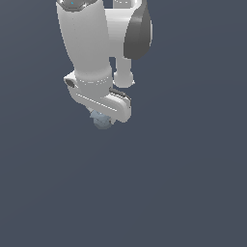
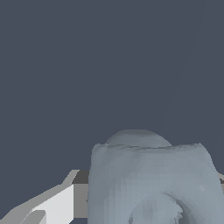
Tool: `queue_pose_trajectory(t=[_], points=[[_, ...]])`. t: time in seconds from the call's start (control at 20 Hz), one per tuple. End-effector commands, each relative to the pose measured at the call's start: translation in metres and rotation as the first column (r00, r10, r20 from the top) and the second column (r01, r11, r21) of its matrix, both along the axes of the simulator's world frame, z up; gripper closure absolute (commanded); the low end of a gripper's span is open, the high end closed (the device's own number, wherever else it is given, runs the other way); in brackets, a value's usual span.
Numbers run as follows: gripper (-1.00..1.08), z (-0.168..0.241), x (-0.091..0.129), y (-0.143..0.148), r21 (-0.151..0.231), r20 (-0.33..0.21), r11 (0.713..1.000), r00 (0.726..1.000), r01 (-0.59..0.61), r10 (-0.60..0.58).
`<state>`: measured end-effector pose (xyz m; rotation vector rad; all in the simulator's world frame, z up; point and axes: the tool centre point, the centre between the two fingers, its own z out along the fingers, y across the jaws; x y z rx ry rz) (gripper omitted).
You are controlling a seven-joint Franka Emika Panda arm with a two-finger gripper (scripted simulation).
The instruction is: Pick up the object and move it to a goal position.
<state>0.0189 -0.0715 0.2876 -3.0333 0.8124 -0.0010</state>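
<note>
While the white robot arm (image 1: 91, 43) fills the exterior view's upper middle, the small pale blue-grey lumpy blob (image 1: 101, 119) sits directly beneath its white gripper (image 1: 102, 115), whose jaws' state I cannot tell.

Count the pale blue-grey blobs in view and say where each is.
1. The one blob sits directly under the white hand in the exterior view, and fills the lower middle and right of the wrist view close up. No others show.

One arm (image 1: 89, 43), one pincer (image 1: 102, 116), one blob (image 1: 101, 120)
</note>
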Motion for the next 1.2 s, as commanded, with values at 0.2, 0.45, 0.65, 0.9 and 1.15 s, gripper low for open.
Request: queue_pose_trajectory(t=[0.2, 0.45, 0.65, 0.9, 1.15], points=[[1.08, 0.06, 0.007, -0.038, 0.0, -0.001, 1.0, 1.0, -0.001, 0.001], [1.08, 0.09, 0.012, -0.057, -0.001, -0.001, 1.0, 1.0, -0.001, 0.001], [1.08, 0.105, 0.015, -0.066, -0.001, -0.001, 1.0, 1.0, -0.001, 0.001], [1.08, 0.116, 0.017, -0.073, -0.001, -0.001, 1.0, 1.0, -0.001, 0.001], [1.08, 0.119, 0.018, -0.075, -0.001, -0.001, 1.0, 1.0, -0.001, 0.001]])
